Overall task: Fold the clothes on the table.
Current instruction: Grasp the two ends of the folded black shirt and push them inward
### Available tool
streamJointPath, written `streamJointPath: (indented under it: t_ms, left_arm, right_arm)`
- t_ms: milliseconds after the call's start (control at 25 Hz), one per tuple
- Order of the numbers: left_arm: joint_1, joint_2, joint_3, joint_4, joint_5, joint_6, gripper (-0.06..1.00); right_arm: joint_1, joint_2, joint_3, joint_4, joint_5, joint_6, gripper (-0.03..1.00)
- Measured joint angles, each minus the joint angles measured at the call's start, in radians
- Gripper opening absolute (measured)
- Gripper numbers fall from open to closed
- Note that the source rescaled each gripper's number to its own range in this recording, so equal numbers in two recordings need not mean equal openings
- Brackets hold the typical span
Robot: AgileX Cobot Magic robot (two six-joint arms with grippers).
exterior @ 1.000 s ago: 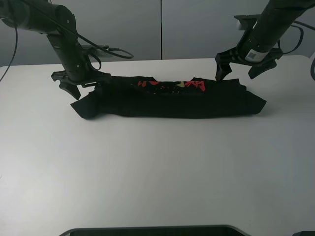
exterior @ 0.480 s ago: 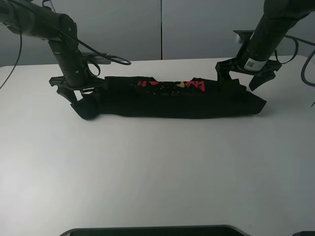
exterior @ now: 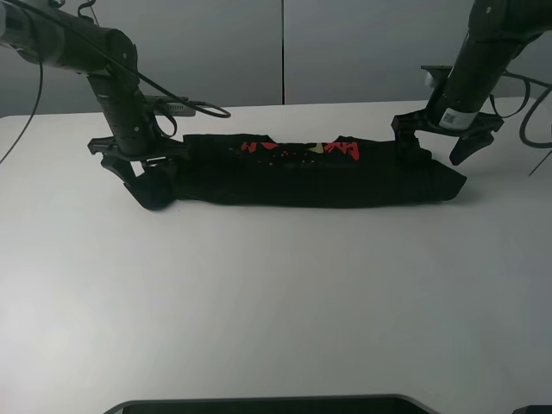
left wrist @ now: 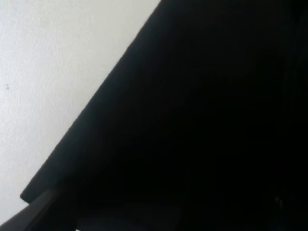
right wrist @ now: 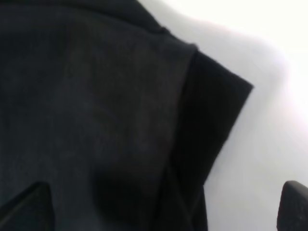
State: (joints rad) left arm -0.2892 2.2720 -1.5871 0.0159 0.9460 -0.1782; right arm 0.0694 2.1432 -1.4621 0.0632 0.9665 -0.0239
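The black T-shirt (exterior: 302, 179) lies folded into a long strip across the far half of the white table (exterior: 259, 293). Its red and yellow print (exterior: 297, 148) shows along the far edge. My left gripper (exterior: 142, 164) is low over the strip's left end, its fingers spread apart on either side of the cloth. The left wrist view is mostly filled by black cloth (left wrist: 202, 120), with one fingertip (left wrist: 29, 217) at the edge. My right gripper (exterior: 438, 147) is open just above the strip's right end. The right wrist view shows a folded corner (right wrist: 96, 96) between its wide-apart fingertips (right wrist: 24, 207).
A dark object (exterior: 259, 404) sits at the table's near edge. Cables (exterior: 198, 108) trail behind the left arm. A grey panelled wall (exterior: 285, 52) stands behind the table. Bare white tabletop (right wrist: 269, 120) lies beside the shirt's right end.
The left gripper has come down onto the shirt's left end. The right gripper has moved right and lower, toward the right end. The shirt's left tip lies about as it did before.
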Motion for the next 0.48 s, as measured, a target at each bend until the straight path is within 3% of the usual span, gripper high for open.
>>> streamJointPath:
  t_ms: [480]
  left_arm:
    - [0.000,0.000,0.000,0.000,0.000,0.000,0.98]
  right_arm:
    - [0.000,0.050,-0.010,-0.008,-0.020,-0.022,0.99]
